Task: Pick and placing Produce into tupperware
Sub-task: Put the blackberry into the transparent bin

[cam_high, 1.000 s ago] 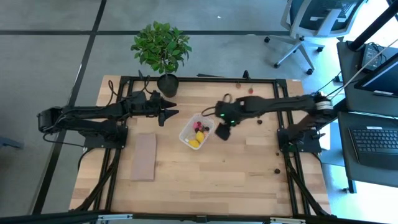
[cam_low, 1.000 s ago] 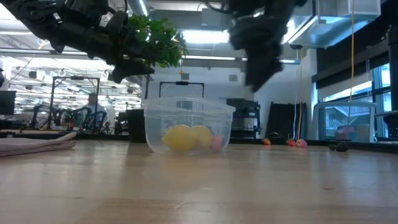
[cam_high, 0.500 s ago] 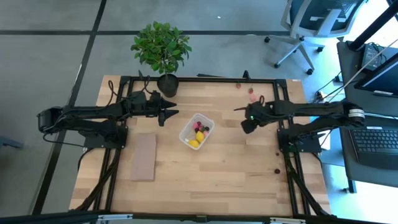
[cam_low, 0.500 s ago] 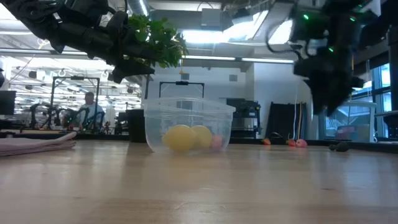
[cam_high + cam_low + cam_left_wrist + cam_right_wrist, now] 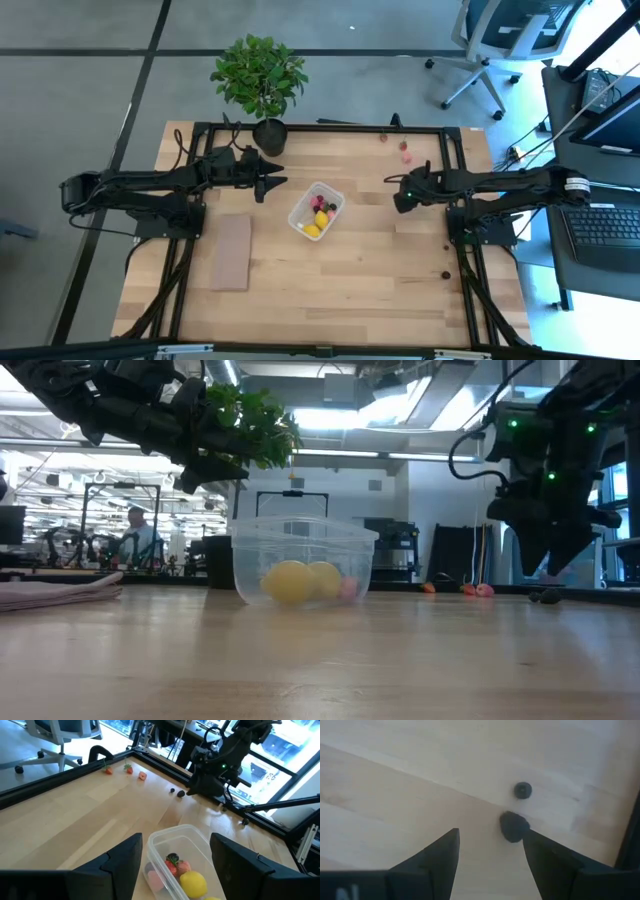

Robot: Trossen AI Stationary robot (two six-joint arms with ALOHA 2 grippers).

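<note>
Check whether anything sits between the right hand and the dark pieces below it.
Nothing visible. The right hand is open above bare table, with two dark pieces just ahead of its fingers.
</note>
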